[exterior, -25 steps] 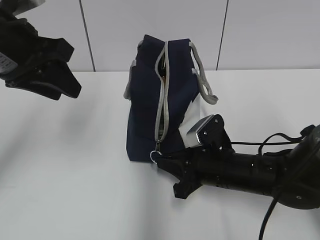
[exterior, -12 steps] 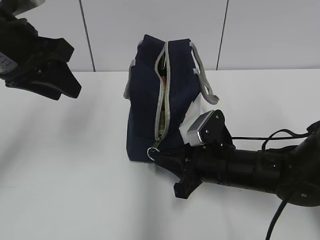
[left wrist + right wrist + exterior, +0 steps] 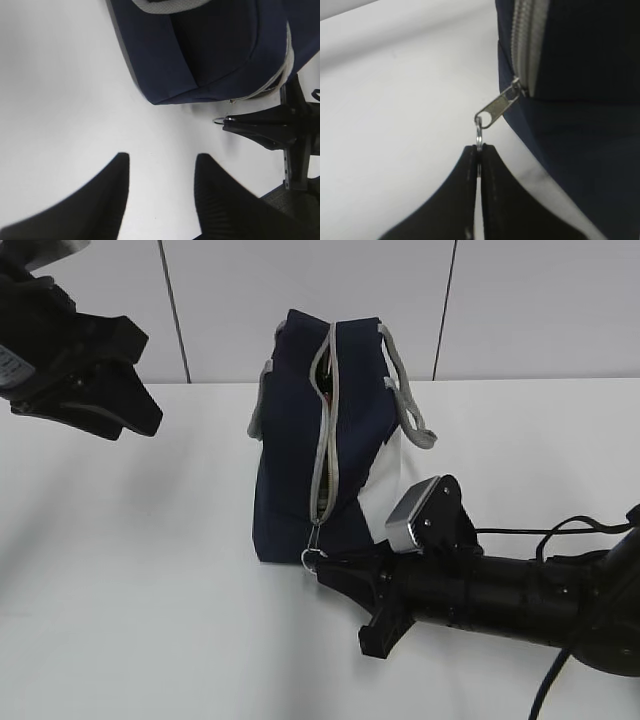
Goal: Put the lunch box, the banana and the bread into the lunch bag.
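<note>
**Ring pinched, zip near the bag's foot**

Navy fabric fills the middle of the exterior view: the bag [image 3: 318, 440] stands upright on the white table [image 3: 150, 570], its grey zipper [image 3: 324, 430] running from the top down to the base. The right gripper [image 3: 325, 562] lies low on the table, its tip at the ring [image 3: 312, 558] hanging from the slider. The left gripper [image 3: 120, 390] hangs well apart, up at the left. Through a narrow gap near the top of the zipper a hint of something dark and reddish shows; I cannot tell what it is. No box, banana or bread lies on the table here.

Left wrist view: the left fingers [image 3: 107, 200] are spread with nothing between them, above bare table beside the bag [image 3: 210, 50].

Right wrist view: the right gripper [image 3: 479, 150] is clamped on the thin ring [image 3: 478, 132], jaws pressed together, the pull tab [image 3: 499, 107] slanting up to the slider at the bag's lower corner.

The risk, as I judge it: the ring is thin and held only at the fingertips, so a sideways tug could slip it free, or drag the unbraced bag across the table.
</note>
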Tool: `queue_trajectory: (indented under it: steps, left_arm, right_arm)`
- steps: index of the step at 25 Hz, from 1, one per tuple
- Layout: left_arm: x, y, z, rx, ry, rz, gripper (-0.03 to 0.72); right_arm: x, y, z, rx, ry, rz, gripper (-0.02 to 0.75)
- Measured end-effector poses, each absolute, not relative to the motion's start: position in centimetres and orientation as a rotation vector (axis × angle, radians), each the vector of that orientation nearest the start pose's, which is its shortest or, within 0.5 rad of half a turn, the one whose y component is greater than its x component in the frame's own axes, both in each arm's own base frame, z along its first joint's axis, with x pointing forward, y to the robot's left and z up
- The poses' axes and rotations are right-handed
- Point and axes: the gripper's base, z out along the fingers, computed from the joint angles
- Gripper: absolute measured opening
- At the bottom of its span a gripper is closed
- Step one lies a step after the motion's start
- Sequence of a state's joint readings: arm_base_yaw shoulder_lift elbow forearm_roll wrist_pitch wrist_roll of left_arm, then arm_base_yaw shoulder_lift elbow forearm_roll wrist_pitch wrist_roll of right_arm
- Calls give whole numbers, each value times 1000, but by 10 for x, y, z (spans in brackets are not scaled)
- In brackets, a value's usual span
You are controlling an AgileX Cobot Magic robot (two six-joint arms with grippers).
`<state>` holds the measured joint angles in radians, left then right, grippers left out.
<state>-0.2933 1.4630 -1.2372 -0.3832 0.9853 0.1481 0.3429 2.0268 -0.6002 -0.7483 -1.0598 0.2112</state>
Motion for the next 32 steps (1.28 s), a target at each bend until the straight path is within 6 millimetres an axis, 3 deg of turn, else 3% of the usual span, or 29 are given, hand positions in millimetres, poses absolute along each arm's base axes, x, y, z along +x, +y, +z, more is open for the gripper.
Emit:
queue_trajectory:
  steps: [8,18,27,32]
  left_arm:
    - [278,-114,318,401,2647,-539,317]
    - [278,-114,319,398,2645,-546,317]
    - [281,-115,319,398,2606,-541,306]
    - [282,-114,307,390,2596,-534,286]
  right_arm:
    - [273,145,98,-890,1687,715,-16]
    - [276,139,128,-995,1558,748,-16]
    - [301,133,165,-1054,1505,816,-16]
    - [306,133,194,-1113,1499,804,-16]
